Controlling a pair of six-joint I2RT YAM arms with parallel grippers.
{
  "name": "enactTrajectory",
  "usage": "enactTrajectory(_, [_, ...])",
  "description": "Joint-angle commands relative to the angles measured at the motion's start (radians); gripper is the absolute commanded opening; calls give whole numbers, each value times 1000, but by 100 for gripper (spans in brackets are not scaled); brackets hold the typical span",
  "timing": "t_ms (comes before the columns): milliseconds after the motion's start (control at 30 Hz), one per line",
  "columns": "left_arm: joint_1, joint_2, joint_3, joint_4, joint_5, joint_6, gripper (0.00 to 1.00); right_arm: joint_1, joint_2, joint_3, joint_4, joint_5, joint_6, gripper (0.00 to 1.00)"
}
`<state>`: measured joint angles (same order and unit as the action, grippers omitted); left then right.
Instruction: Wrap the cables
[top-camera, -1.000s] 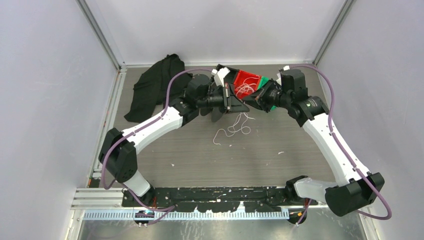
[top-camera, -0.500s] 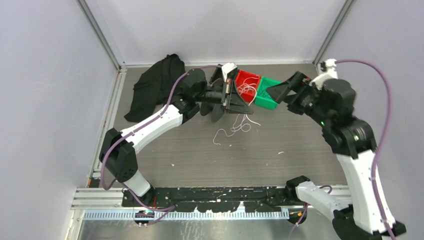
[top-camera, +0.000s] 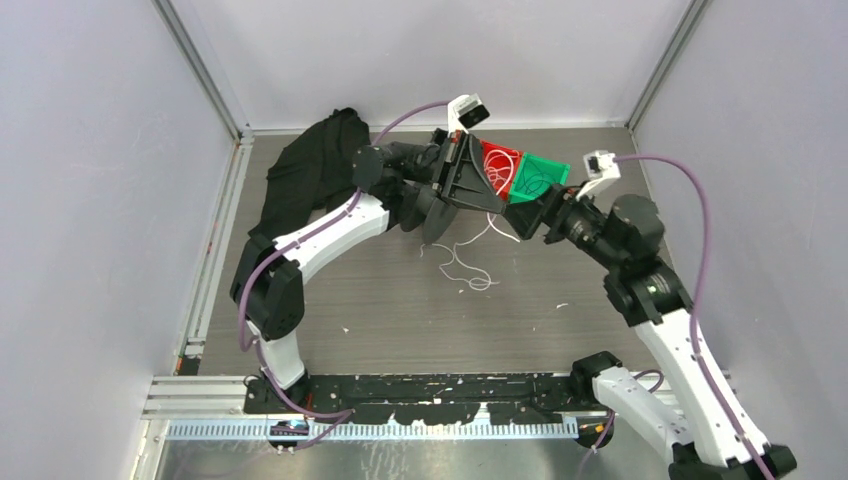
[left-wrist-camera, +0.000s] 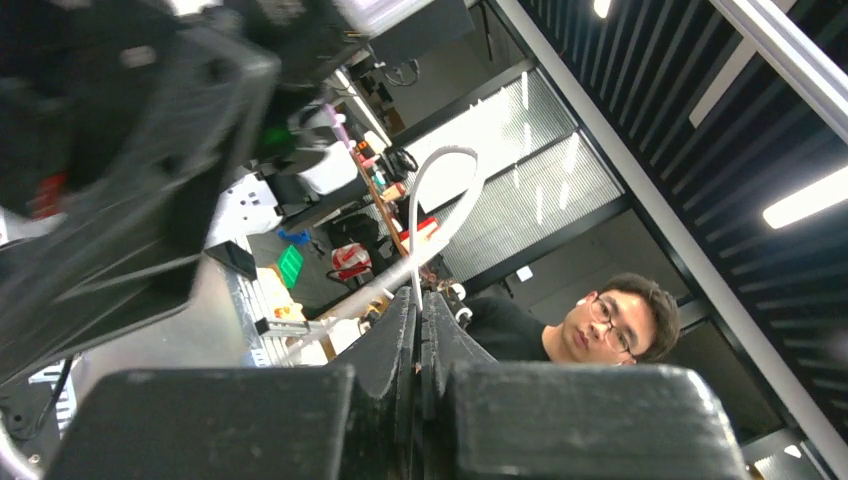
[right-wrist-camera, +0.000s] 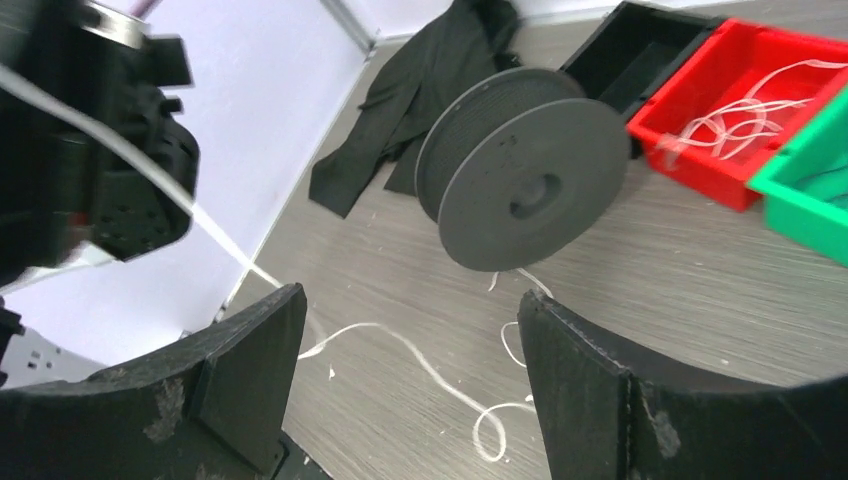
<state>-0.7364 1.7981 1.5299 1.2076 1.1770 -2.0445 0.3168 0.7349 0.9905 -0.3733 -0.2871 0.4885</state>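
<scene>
White string-like cables (top-camera: 462, 270) lie in curly loops on the grey wood-grain table (top-camera: 400, 310), just in front of the dark grey plastic spool (right-wrist-camera: 520, 180). More strands lie inside the red plastic bin (right-wrist-camera: 690, 165), which stands between a black plastic bin (right-wrist-camera: 640, 40) and a green plastic bin (right-wrist-camera: 800, 210).

Left gripper (left-wrist-camera: 418, 315): fingers pressed together on one white strand, which arcs above the fingertips.

Right gripper (right-wrist-camera: 410, 305): fingers spread wide, holding nothing, high above the strand on the table, facing the spool. In the right wrist view another strand slants taut down to the table.

A crumpled black cloth (top-camera: 305, 175) lies near the far left corner.
</scene>
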Motion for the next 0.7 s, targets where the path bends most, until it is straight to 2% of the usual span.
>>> enactTrajectory(0, [0,-13,54,104,20,-126,0,0,36,-98,355,-152,42,82])
enactTrajectory(267, [0,-17,27,77,2,-96,0,17,184,-78,535,-248,115,79])
enactTrajectory(533, [0,-28,28,53,3,-67,0,16,28,-90,367,-121,50,82])
enactTrajectory(667, [0,-26,34,52,5,-66,0,15,-28,-39,267,-154,13,85])
